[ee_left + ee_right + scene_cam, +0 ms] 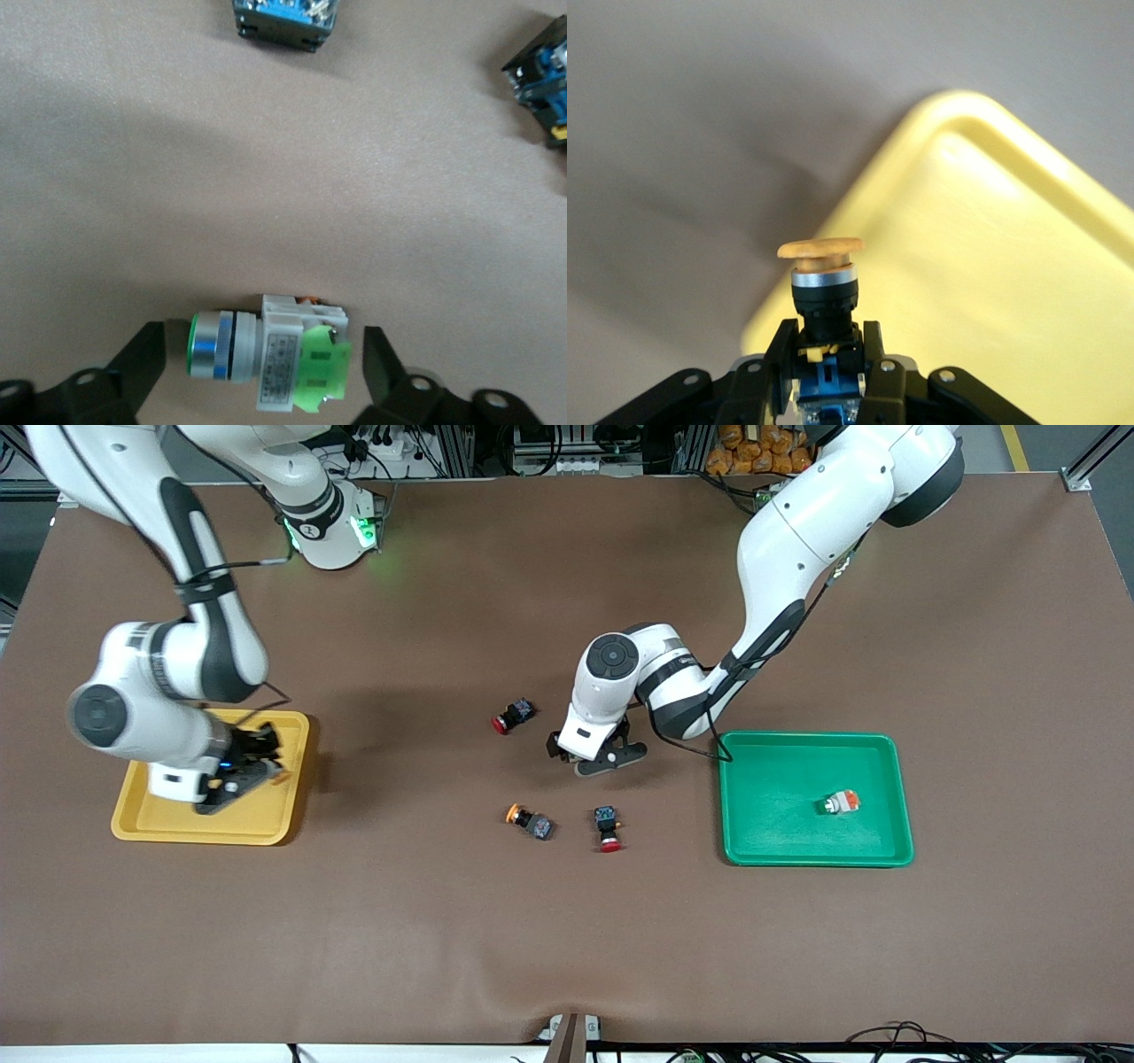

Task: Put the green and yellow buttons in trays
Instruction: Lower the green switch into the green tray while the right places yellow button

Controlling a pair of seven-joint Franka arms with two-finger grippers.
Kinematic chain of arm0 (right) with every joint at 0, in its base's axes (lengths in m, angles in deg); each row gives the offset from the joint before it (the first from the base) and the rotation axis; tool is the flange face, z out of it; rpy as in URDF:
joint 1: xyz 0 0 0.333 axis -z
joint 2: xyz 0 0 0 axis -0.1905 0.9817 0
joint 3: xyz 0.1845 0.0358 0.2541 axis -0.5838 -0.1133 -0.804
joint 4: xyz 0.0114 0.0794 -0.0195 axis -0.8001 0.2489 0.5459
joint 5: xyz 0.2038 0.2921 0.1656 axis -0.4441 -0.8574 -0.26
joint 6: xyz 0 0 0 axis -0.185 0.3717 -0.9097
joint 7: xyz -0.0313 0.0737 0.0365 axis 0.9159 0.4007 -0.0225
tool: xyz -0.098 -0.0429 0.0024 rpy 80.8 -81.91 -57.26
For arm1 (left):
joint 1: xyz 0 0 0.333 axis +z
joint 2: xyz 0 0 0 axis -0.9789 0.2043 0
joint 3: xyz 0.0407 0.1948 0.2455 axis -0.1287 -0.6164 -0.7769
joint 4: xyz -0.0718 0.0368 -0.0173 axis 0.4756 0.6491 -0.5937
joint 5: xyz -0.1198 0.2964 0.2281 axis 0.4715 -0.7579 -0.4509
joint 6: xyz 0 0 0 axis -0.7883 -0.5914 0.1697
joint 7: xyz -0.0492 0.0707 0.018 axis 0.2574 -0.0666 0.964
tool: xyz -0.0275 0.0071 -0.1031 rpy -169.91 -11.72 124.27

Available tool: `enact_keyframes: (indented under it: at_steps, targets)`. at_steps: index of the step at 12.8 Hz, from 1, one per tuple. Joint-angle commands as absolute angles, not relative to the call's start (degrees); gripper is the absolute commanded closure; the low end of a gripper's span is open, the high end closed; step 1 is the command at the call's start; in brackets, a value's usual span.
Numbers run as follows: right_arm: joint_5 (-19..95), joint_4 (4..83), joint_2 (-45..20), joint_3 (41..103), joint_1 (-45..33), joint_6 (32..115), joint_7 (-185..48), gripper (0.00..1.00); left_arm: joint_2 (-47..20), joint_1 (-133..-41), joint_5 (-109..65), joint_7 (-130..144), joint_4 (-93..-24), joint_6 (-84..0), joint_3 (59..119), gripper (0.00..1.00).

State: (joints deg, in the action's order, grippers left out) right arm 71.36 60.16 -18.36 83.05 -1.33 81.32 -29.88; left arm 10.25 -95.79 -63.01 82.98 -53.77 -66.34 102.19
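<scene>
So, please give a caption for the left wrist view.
Open left pincer astride a grey switch with a green block, lying on the table.

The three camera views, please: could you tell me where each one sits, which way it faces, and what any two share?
Front view: high across the table, facing both arms, the yellow plastic tray and green plastic tray.
Left wrist view: on the left arm, looking down at the open left gripper straddling a grey-white switch with a green block.
Right wrist view: on the right arm, showing the right gripper holding an orange-capped black switch.
Shared: the yellow tray.
</scene>
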Motion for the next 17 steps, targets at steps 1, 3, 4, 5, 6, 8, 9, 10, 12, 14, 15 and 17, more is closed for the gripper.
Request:
enact_keyframes:
  at_steps: [1, 3, 4, 5, 6, 8, 9, 10, 12, 14, 15, 17]
  targets:
    - [69.98, 61.77, -19.27, 88.4, -0.63, 82.13, -14.05, 1.0, 11.25, -96.4, -65.1, 83.07, -52.34, -67.0, 101.93, 0.69]
    - [67.0, 60.46, -16.73, 91.31, 0.95, 82.22, -2.26, 1.0, 10.64, -95.97, -64.75, 83.86, -52.34, -66.92, 101.93, 1.0]
    - [65.77, 59.49, -15.32, 92.63, 1.83, 82.3, 3.1, 1.0, 9.5, -94.83, -64.66, 83.86, -52.78, -66.74, 102.02, 1.0]
    - [64.63, 58.61, -13.22, 93.77, 2.54, 82.48, 7.51, 1.0, 6.45, -92.39, -64.58, 83.42, -53.74, -65.35, 102.37, 1.0]
    - [62.7, 58.08, -11.28, 94.65, 3.33, 82.48, 11.2, 1.0, 4.5, -89.49, -64.49, 83.33, -54.45, -63.59, 103.85, 1.0]
    - [57.78, 58.16, -8.2, 96.24, 3.86, 85.36, 19.9, 1.0, 2.47, -79.67, -64.49, 80.89, -54.89, -58.68, 110.07, 1.0]
    - [56.19, 58.16, -7.49, 96.33, 3.86, 85.99, 22.81, 1.0, 1.59, -74.13, -64.49, 77.83, -55.33, -55.26, 113.5, 1.0]
    - [54.61, 58.16, -6.79, 96.42, 3.86, 86.08, 23.63, 1.0, 0.89, -69.21, -64.49, 74.58, -55.77, -50.62, 116.84, 1.0]
    - [53.98, 58.08, -6.43, 96.42, 3.95, 86.35, 23.63, 0.72, 0.7, -59.88, -64.49, 67.37, -57.69, -44.08, 121.77, 1.0]
    - [53.98, 58.08, -6.52, 96.42, 3.95, 86.44, 23.63, 0.56, 0.62, -54.77, -65.36, 64.97, -61.73, -44.06, 122.41, 1.0]
    - [53.89, 58.08, -6.43, 96.42, 4.12, 86.52, 23.63, 0.31, 0.09, -52.57, -65.8, 64.88, -63.58, -44.24, 122.41, 1.0]
    - [53.37, 58.08, -6.34, 96.42, 4.12, 86.44, 23.63, 0.31, 0.0, -47.99, -69.13, 64.79, -66.57, -44.85, 122.58, 1.0]
